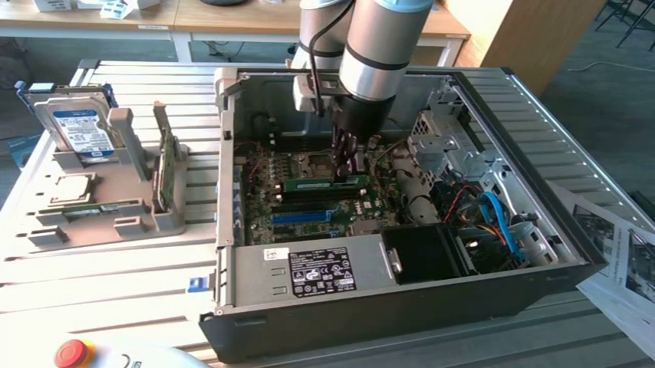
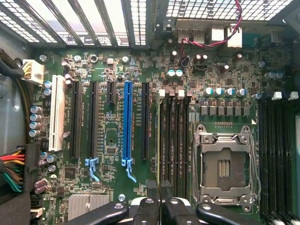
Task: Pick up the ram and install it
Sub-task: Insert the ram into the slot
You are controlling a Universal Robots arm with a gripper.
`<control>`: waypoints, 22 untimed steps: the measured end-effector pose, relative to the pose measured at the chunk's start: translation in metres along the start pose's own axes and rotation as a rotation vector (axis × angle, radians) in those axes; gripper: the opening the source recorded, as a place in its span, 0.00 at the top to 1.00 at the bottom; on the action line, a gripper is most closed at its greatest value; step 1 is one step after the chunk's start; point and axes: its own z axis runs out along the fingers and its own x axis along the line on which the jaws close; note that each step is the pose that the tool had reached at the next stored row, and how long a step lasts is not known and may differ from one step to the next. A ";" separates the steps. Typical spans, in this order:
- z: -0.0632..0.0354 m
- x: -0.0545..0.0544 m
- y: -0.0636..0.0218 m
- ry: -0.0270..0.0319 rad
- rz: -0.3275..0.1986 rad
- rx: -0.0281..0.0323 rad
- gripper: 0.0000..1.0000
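Inside the computer case (image 1: 409,316), end effector (image 1: 349,170) tight on the ram (image 1: 315,184).

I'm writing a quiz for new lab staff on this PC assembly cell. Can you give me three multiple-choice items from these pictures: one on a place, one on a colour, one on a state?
1. Where is the ram?
A) in the grey tray
B) on the power supply
C) at the motherboard, under the gripper

2. What colour is the long slot among the black ones?
A) blue
B) red
C) yellow

3. How is the CPU socket?
A) under a fan
B) uncovered
C) taped over

Answers: 1 C, the green stick sits on the board below the gripper; 2 A, it shows blue in the wrist view; 3 B, its metal frame and contacts lie bare.
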 end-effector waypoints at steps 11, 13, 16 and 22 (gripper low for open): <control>0.0011 0.000 -0.0001 -0.0001 0.000 0.0083 0.88; 0.0012 0.000 -0.0001 0.0000 0.000 0.0088 0.88; 0.0012 0.000 -0.0001 -0.0001 0.000 0.0089 0.88; 0.0013 -0.002 0.0000 0.0032 -0.017 0.0086 0.88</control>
